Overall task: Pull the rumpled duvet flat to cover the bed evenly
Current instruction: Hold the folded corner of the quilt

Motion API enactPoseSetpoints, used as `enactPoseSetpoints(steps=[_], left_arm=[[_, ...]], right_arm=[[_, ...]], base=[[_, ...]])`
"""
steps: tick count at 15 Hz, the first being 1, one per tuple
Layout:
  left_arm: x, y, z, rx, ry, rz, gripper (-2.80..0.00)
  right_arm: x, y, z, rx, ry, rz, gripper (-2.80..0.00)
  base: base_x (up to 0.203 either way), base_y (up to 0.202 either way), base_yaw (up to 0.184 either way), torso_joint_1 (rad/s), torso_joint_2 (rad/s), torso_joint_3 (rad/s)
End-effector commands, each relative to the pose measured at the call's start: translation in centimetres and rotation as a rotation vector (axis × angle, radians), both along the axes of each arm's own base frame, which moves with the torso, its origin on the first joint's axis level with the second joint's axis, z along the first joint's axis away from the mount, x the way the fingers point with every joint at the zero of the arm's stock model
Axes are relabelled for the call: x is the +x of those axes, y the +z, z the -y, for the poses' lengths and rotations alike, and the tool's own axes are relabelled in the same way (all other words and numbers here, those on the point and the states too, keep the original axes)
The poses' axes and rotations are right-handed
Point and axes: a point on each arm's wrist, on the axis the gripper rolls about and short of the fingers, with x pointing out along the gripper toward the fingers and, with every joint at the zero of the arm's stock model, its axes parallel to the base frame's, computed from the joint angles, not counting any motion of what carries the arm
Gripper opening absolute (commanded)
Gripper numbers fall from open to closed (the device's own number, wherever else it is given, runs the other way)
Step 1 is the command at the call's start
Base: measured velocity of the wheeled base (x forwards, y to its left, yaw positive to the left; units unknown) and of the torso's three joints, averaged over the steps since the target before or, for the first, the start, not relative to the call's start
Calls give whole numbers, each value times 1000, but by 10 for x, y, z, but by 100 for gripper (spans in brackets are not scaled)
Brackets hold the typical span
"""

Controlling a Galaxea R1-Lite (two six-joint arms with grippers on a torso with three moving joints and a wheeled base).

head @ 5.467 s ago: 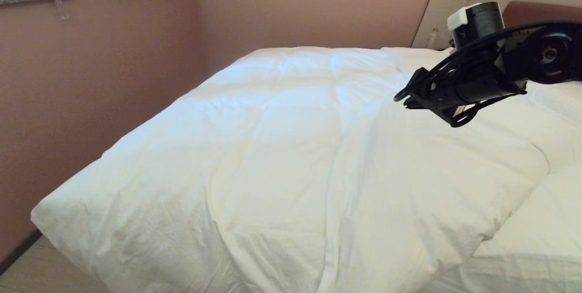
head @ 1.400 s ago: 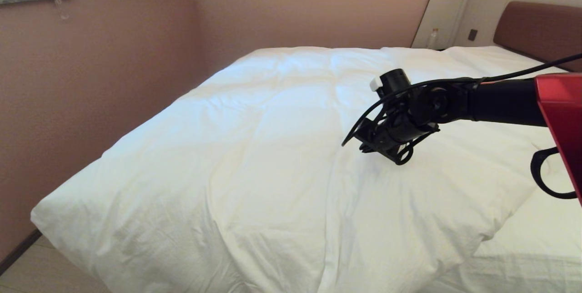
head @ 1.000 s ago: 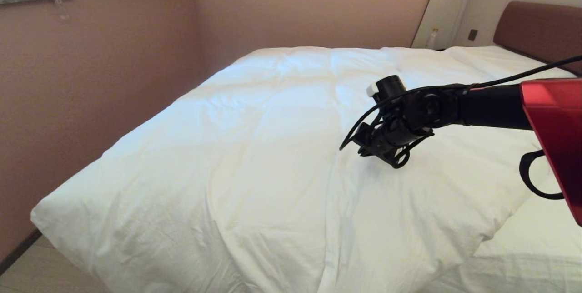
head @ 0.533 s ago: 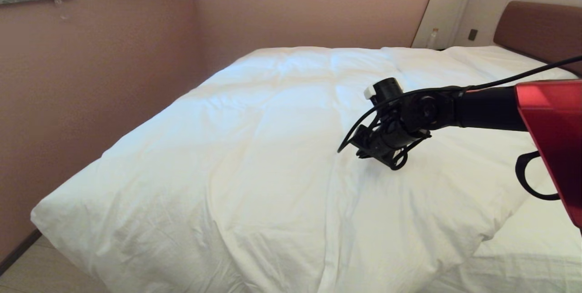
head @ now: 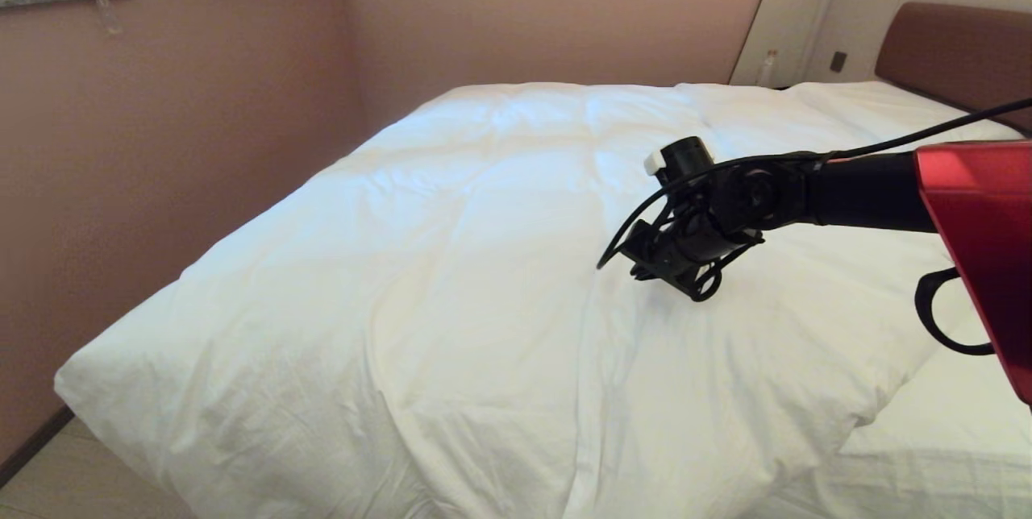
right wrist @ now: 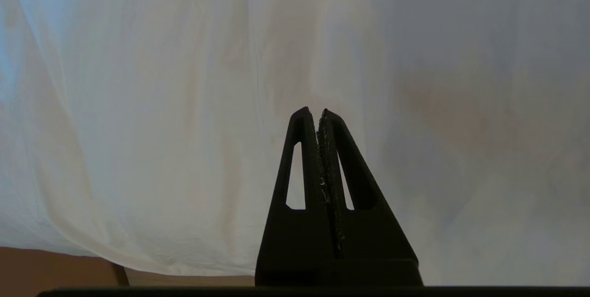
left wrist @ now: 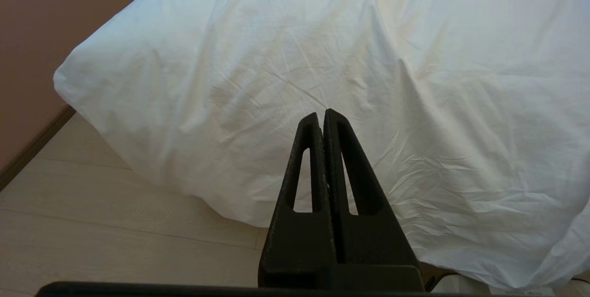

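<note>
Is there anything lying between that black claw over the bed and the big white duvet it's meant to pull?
Nothing visible. The right gripper, fingers shut, is right at the duvet, with only bare white cover around it.

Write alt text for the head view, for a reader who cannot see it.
A puffy white duvet covers most of a bed set against a pink wall, lying askew with bare sheet showing at the near right. The robot's right gripper, shut, reaches in from the right, low over the duvet's middle. A brown headboard stands at far right.
</note>
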Motion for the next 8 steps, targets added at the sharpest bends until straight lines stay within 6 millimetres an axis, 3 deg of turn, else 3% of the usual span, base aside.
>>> enactPoseSetpoints(steps=[1, 8], left_arm=[[0, 0, 0, 0, 3, 0, -280], [0, 0, 0, 0, 1, 0, -280]], right_arm=[[0, -2, 0, -1, -4, -9, -280], [0, -3, -1, -1, -2, -14, -280]], base=[[0, 0, 0, 0, 0, 0], [0, 0, 0, 0, 0, 0]])
